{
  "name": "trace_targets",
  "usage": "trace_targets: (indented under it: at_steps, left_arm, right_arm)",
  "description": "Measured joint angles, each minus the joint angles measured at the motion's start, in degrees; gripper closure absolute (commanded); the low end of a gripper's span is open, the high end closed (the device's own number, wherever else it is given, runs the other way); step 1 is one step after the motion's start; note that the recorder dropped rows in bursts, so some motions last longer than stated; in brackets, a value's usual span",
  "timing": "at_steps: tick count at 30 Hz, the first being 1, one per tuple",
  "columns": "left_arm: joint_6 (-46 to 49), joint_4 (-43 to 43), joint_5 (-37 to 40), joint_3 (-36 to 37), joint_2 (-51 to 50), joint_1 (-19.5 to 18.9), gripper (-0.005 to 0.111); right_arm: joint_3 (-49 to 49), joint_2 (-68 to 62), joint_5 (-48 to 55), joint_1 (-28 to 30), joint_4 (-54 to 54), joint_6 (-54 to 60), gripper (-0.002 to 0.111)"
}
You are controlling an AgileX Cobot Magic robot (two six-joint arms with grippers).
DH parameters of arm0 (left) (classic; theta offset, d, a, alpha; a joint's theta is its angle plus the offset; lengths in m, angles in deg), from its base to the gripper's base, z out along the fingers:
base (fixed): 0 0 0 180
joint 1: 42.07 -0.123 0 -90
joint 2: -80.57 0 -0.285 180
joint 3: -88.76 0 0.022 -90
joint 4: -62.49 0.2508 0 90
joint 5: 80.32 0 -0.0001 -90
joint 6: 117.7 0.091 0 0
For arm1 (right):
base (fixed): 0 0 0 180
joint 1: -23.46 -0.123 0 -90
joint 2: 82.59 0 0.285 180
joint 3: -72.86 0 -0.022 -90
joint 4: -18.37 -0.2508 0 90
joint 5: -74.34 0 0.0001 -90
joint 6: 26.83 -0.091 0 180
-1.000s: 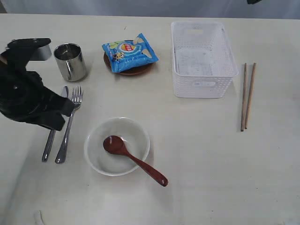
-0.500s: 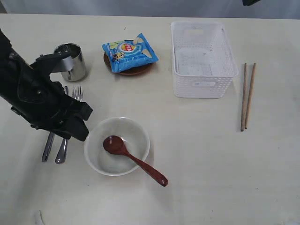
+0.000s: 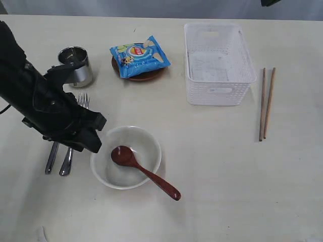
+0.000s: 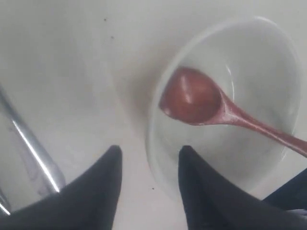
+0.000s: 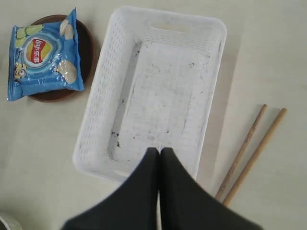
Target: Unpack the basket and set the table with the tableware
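Basket (image 3: 219, 93) is seen empty; final arranging judged in hand. Left pincer (image 4: 149, 152) is held open, empty, at bowl (image 3: 137, 140) rim; right pincer (image 5: 159, 151) shut, nothing gripped. Rim to be straddled w/ care next.

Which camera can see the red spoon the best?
The exterior view. It shows the whole spoon, its scoop lying in the white bowl and its handle sticking out over the rim. The left wrist view shows the scoop close up but cuts off the handle's end. The right wrist view does not show it.
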Motion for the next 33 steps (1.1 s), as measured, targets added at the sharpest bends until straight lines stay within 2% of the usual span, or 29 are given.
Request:
trace_targets:
  at_steps: [5,11,14,17,27,33]
  left_arm:
    - [3.9,-4.4,0.0,0.0,-1.9,0.0,0.07]
    - [4.8,-5.3,-0.4,0.0,-2.9,0.0,0.076]
    - [4.9,-5.3,-0.8,0.0,-3.3,0.0,0.087]
    - [4.9,-5.3,-1.8,0.0,-3.5,0.0,0.107]
    - [4.9,-6.4,-4.9,0.0,-3.5,0.0,0.107]
    - [4.8,-10.8,-10.3,0.0,-3.5,0.0,0.107]
  right_arm:
    - [0.0,0.0,0.1,0.0,0.0,0.0,0.109]
    - [0.0,0.0,0.1,0.0,0.0,0.1,0.109]
    - [0.0,0.0,0.1,0.0,0.0,0.1,0.109]
    - [0.0,0.0,0.1,0.0,0.0,0.2,0.109]
    - [0.0,0.0,0.1,0.0,0.0,0.2,0.109]
    - [0.0,0.0,0.1,0.0,0.0,0.6,0.109]
